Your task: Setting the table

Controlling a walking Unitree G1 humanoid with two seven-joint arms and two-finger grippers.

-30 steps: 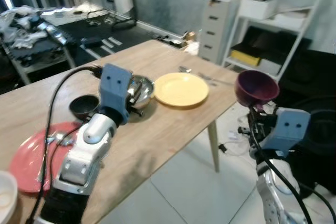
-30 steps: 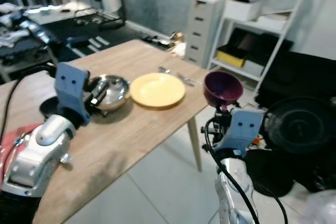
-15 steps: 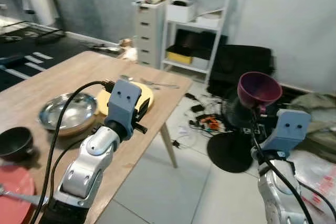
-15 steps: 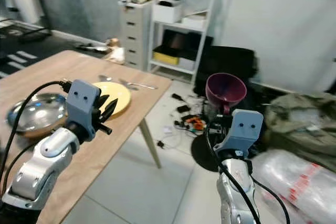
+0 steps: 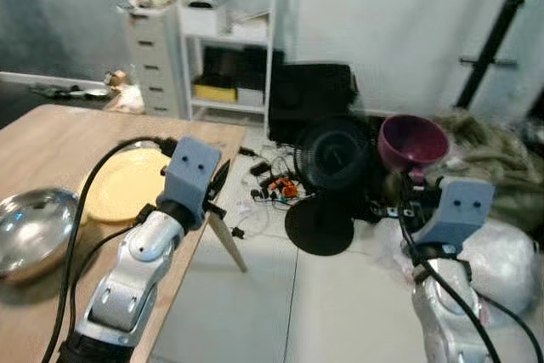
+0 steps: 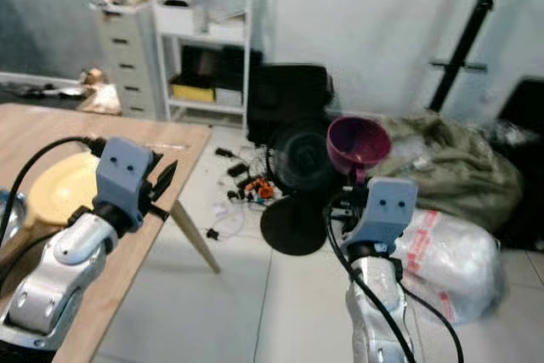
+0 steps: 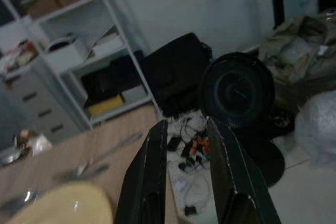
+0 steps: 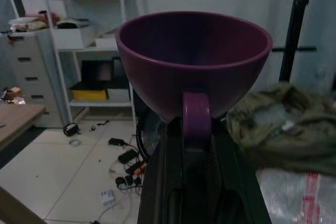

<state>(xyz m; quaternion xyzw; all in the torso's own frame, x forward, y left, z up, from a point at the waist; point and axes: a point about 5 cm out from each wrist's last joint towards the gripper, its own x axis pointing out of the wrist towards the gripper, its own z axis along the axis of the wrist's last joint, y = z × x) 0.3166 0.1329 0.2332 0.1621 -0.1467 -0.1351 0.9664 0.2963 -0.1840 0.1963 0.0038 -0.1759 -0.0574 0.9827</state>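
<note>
Centrally, the right hand (image 8: 191, 145) was clamped on the handle of a purple cup (image 8: 194, 59), its two black fingers pressed to either side of the handle, the cup held upright and empty above the hand. In the head views this cup (image 5: 413, 141) rode off to the right of the table (image 5: 34, 138), well apart from it and over the tiled floor (image 5: 331, 295). The left hand (image 7: 184, 169) was held out past the table's edge with its fingers (image 7: 151, 171) slightly parted and nothing between them — it touched nothing.

On the table lay a yellow plate (image 5: 119, 193) near the corner and, beside it, a metal bowl (image 5: 30, 231); a piece of cutlery (image 7: 105, 148) lay farther along the wood. Beyond the hands stood a black fan (image 5: 331, 159) on the floor, a tangle of cables (image 5: 268, 189), white shelving (image 5: 229, 31) and a bundle of olive cloth (image 6: 450, 167).

By judgement, the step in hand was the carrying of the cup — the transport stage, with placement not yet done. The next move called for turning farther to the right, away from the wooden table, with the cup still held upright over the floor.
</note>
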